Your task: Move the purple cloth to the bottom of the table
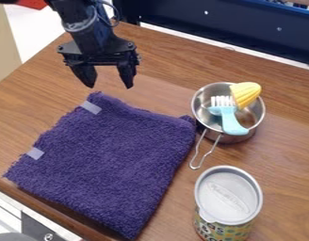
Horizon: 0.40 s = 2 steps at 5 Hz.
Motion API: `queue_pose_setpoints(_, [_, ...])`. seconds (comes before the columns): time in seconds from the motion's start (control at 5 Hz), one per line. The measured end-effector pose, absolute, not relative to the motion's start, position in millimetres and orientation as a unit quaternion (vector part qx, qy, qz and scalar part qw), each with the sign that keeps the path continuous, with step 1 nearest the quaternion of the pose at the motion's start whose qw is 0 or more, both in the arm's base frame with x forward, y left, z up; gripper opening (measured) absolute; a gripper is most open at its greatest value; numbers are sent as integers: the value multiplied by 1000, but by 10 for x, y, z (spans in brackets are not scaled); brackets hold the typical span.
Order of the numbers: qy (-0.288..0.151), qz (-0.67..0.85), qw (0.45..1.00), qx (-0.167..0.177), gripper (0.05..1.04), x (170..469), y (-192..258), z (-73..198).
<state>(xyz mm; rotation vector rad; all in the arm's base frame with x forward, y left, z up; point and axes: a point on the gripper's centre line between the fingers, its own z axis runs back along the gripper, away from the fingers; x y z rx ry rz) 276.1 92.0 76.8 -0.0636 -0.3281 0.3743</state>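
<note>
Purple cloth [107, 160] lies at lower left of surface [286, 155], beside metal pot [199, 106] holding blue brush [231, 123] and yellow corn [246, 93]; lidded can [228, 195] near pot; pincer [109, 87] hangs spread near cloth's top corner

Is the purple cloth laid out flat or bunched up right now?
Laid out, mostly flat: the purple cloth shows one broad four-sided face on the table, with slight rumpling along its far edge.

Cloth [109, 162] left of pot [236, 139], can [229, 195] before pot.
</note>
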Motion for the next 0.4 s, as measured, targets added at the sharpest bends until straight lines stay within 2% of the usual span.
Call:
queue_pose_setpoints(0.2, [-183, 204, 961, -28, 998, 2996, 1097, 840])
queue_pose_setpoints(0.4, [-181, 220, 958, -26, 998, 3221, 1128, 880])
